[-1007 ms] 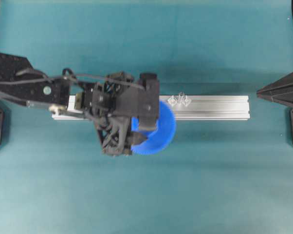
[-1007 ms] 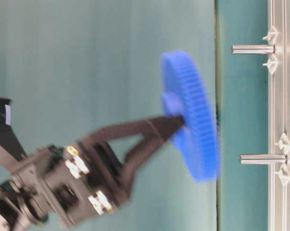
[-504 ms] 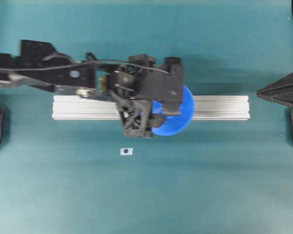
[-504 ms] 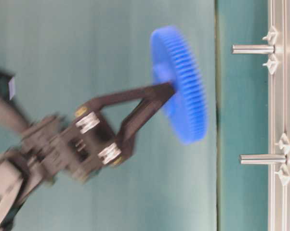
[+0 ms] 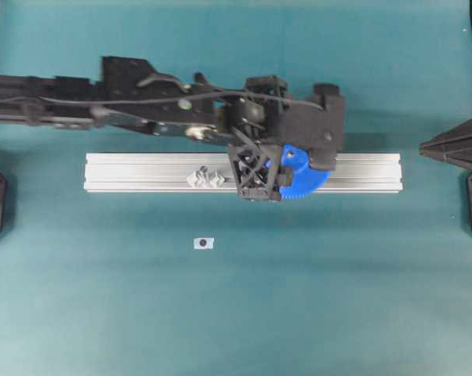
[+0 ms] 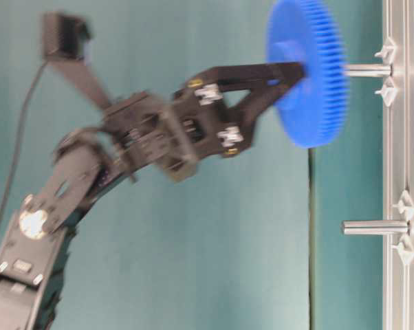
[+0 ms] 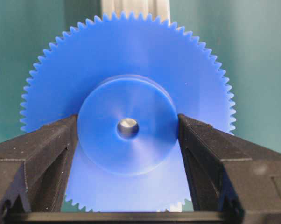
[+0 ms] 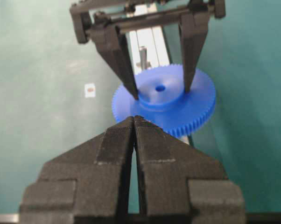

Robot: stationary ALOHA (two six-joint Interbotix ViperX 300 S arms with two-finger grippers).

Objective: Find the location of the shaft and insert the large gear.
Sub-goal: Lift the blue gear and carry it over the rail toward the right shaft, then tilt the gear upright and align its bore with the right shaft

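A: Over the rail, which step is reached?

B: Alignment. The large gear is clamped by its hub in the left gripper, poised at the tip of the shaft. Straight pressing along the pin is judged needed.

A: And counts?

B: One gear, two pins. The right gripper is seen closed, empty.

Large gear above rail, over shaft.

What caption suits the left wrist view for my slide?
Left gripper holds the blue gear by its hub, metal showing through the hole.
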